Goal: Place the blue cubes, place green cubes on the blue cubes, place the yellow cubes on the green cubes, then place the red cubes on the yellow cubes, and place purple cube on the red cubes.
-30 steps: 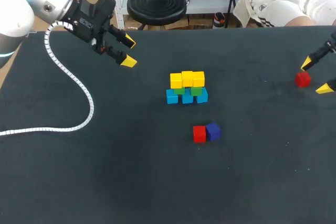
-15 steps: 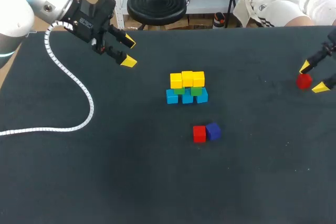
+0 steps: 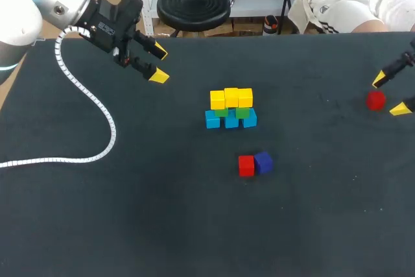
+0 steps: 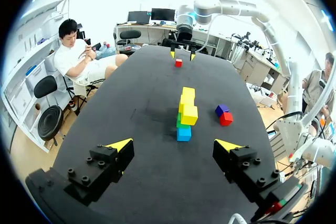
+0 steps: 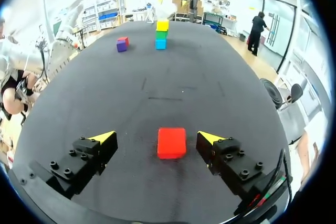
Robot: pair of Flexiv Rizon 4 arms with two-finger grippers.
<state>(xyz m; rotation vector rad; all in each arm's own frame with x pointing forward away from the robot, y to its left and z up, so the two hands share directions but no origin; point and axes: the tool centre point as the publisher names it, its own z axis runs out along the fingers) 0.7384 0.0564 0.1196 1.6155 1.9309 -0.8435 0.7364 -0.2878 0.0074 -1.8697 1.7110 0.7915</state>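
Head view: the right end effector [image 3: 390, 95] is spread wide at the desk's [image 3: 162, 225] right edge. A lone red cube [image 3: 375, 100] sits between its fingers, and neither finger appears to touch it. The left end effector [image 3: 159, 63] is also wide open and holds nothing. The stack [image 3: 231, 109] of blue, green and yellow cubes lies well off to its side, and a second red cube [image 3: 246, 165] touching the purple cube [image 3: 263, 161] lies farther off.

Left wrist view: the stack [image 4: 185, 114] stands straight ahead of the left end effector's [image 4: 173, 145] open fingers. The red and purple pair sits beside the stack, and the lone red cube lies far ahead under the other arm.

Right wrist view: the lone red cube [image 5: 171, 142] rests flat on the desk between the yellow tips, slightly nearer one of them. There is a clear gap on each side, so nothing is gripped yet. The stack is far ahead.

The cube looks small, rigid and light, with smooth, flat faces. I judge that a pinch square on two opposite side faces, about mid-height, should hold it. An off-centre or corner grip could twist it or let it slip. The stack is narrow and loose, so it needs a gentle, level set-down.
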